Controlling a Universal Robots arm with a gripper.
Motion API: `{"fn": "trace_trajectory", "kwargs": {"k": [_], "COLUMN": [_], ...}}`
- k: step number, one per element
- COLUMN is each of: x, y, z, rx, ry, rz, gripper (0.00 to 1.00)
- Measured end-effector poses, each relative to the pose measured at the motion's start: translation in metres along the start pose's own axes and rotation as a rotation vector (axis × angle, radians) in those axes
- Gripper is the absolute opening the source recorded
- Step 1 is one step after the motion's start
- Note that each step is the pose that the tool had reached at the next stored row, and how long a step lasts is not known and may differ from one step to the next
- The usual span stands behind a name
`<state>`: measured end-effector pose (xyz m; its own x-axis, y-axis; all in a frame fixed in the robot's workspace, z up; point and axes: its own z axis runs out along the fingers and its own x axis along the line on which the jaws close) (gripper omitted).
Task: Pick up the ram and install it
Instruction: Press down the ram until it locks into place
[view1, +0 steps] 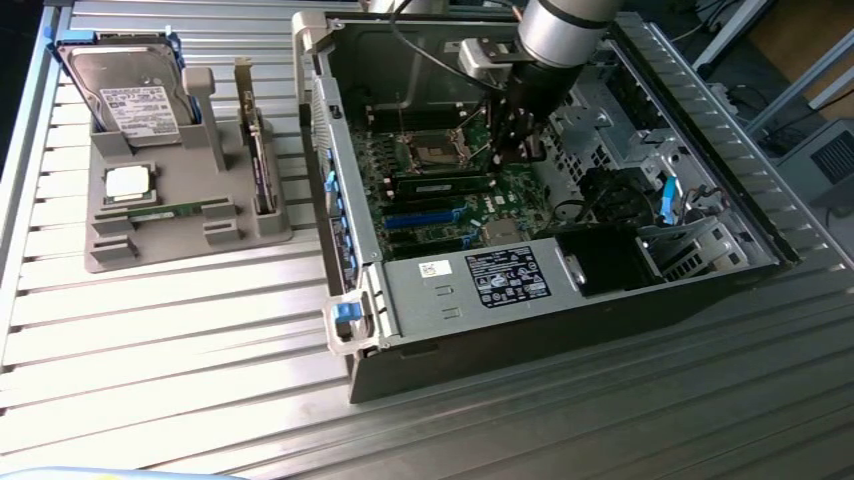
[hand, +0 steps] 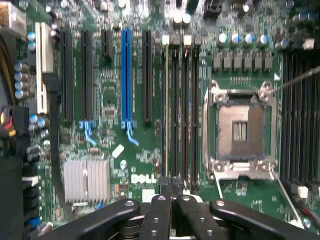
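While you read the arm's pose, note that the silver-and-black robot arm (view1: 567, 30) reaches steeply down into the open grey metal computer case (view1: 400, 360), which lies on its side on the ribbed aluminium table (view1: 160, 340). The black gripper (view1: 518, 150) hangs low over the green motherboard, and its jaws are closed together with no gap between the tips (hand: 172, 192).

Locate the ram (view1: 447, 186), a long, thin green board stick with dark chips and a white label. It stands on edge in a black memory slot, and in the wrist view you see it from above as a narrow pale line (hand: 166, 115). Its long axis runs along the slot, parallel to the side of the empty silver processor socket (hand: 240, 130), and in the exterior view it lies roughly from left to right. The closed jaws sit at one end of this stick. You cannot tell whether they touch it.

Check the room around it. Empty black memory slots (hand: 187, 115) lie between the ram and the socket. On the other side stand black expansion slots and a long blue expansion slot (hand: 126, 75), with a ribbed silver heat sink (hand: 86, 180) farther out. The case walls enclose the board.

An identical green stick (view1: 167, 212) lies in the grey plastic holder (view1: 107, 250) on the table, well apart from the case.
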<state>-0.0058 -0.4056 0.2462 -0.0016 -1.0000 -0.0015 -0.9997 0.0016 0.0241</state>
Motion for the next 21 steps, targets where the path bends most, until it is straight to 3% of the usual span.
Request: {"fn": "trace_trajectory", "kwargs": {"k": [3, 4, 5, 8, 11, 18, 21], "x": [0.0, 0.0, 0.0, 0.0, 0.0, 0.0, 0.0], "y": [0.0256, 0.0293, 0.0409, 0.0591, 0.0902, 0.0927, 0.0921], "z": [0.0005, 0.0006, 0.0009, 0.0014, 0.0031, 0.0178, 0.0047], "rx": [0.0035, 0.0039, 0.0052, 0.0074, 0.0115, 0.0115, 0.0116], "ry": [0.0001, 0.0002, 0.0002, 0.0002, 0.0001, 0.0, 0.0], "rz": [0.0, 0.0, 0.0, 0.0, 0.0, 0.001, 0.0], "gripper": [0.11, 0.11, 0.11, 0.11, 0.11, 0.11, 0.11]}}
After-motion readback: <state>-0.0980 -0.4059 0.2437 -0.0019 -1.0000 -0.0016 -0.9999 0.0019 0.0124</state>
